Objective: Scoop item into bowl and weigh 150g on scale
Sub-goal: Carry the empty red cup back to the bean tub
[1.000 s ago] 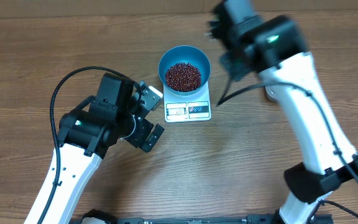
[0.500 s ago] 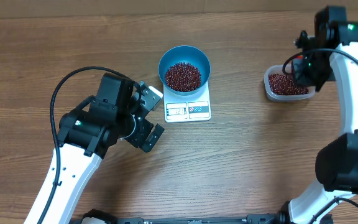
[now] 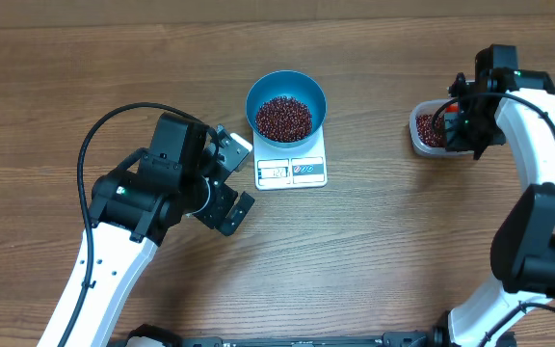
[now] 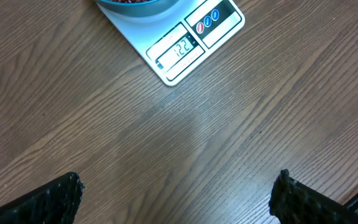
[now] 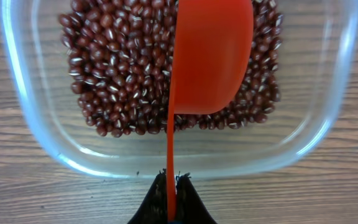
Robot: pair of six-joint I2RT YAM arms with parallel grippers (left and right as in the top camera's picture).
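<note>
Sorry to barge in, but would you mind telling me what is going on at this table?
The right gripper is shut on the handle of an orange scoop, whose cup is at the red-brown beans in the clear tub. The blue bowl, already partly filled with them, sits on the white scale, whose display seems to read 122. The left gripper hangs open beside the scale, holding nothing.

- On the scale (image 4: 224,26), front display (image 4: 180,48): dark digits on a pale screen, probably "122", seen slanted.
- On the label panel (image 4: 215,17) beside the display: three round signs, one red (image 4: 201,27) and two blue (image 4: 214,15), each with a white stroke; no legible lettering.
- From overhead, the same front edge (image 3: 291,172): print too small to read.
</note>
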